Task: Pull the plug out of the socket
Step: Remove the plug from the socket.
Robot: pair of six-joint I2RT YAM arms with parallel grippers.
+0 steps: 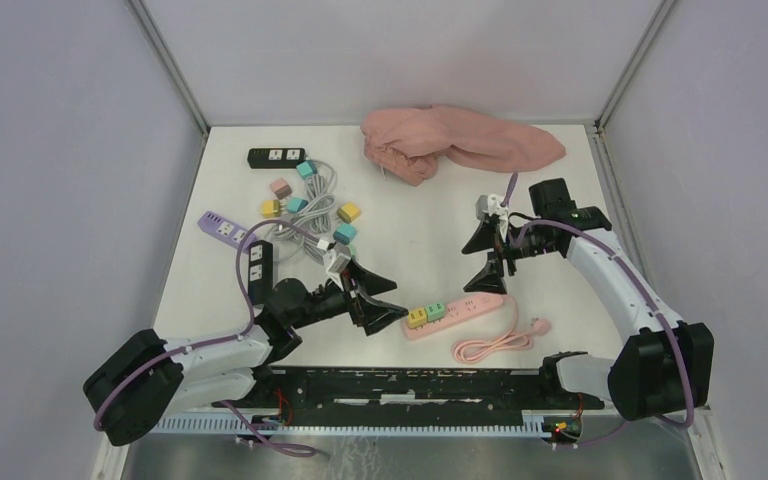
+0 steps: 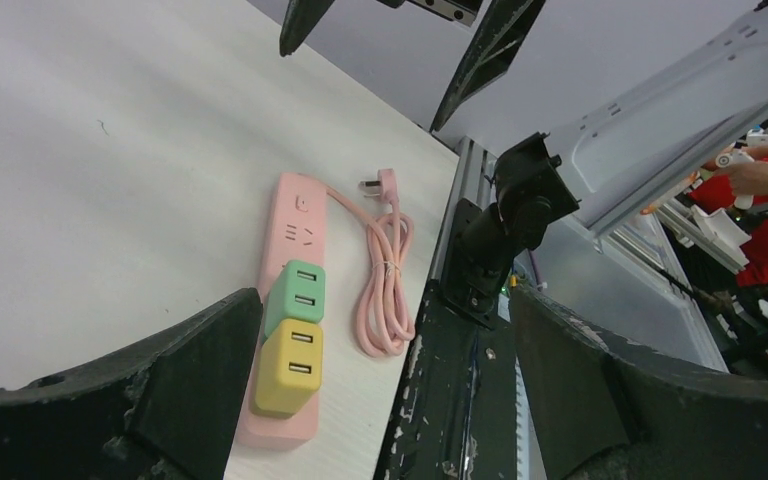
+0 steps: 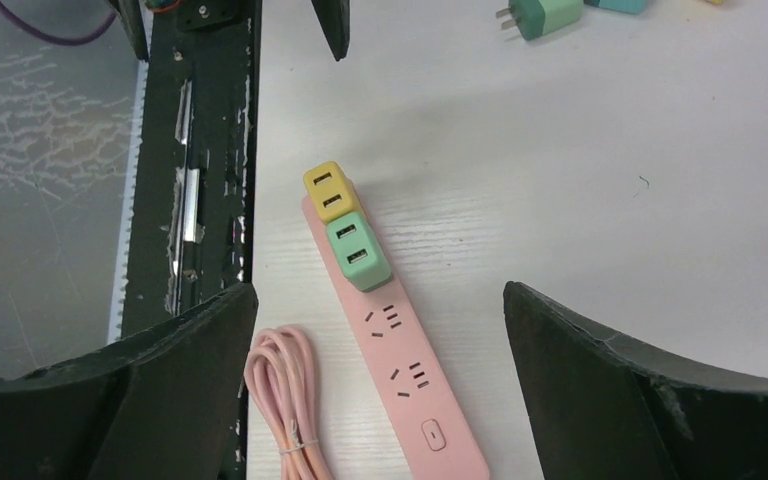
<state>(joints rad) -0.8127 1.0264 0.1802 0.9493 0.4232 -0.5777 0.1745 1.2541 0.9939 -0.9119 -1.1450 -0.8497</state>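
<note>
"Plugs first: where do they sit?"

"Two cube-shaped plastic USB charger blocks, a yellow plug [image 1: 416,317] and a mint-green plug [image 1: 436,311], are seated side by side at the left end of the flat pink plastic power strip [image 1: 470,307]. The strip lies on the white table [image 1: 420,240] near its front edge, between the two arms. The coiled pink cord [image 1: 490,345] lies just beside it."

"And the grippers?"

"The left gripper [image 1: 397,300] hovers just beside the yellow end, jaws spread wide with nothing between them. The right gripper [image 1: 468,268] hangs above the strip, equally wide and empty."

"How will the plugs handle?"

"My guess is light, rigid, smooth-sided blocks, held in only by prong friction. The strip looks light too, so it would likely lift along with a plug unless pinned down. I would press one gripper onto the strip's bare half, pinch a cube low across its two flat side faces, and pull straight away from the strip's face. Tilting risks slipping off or bending the prongs."
</note>
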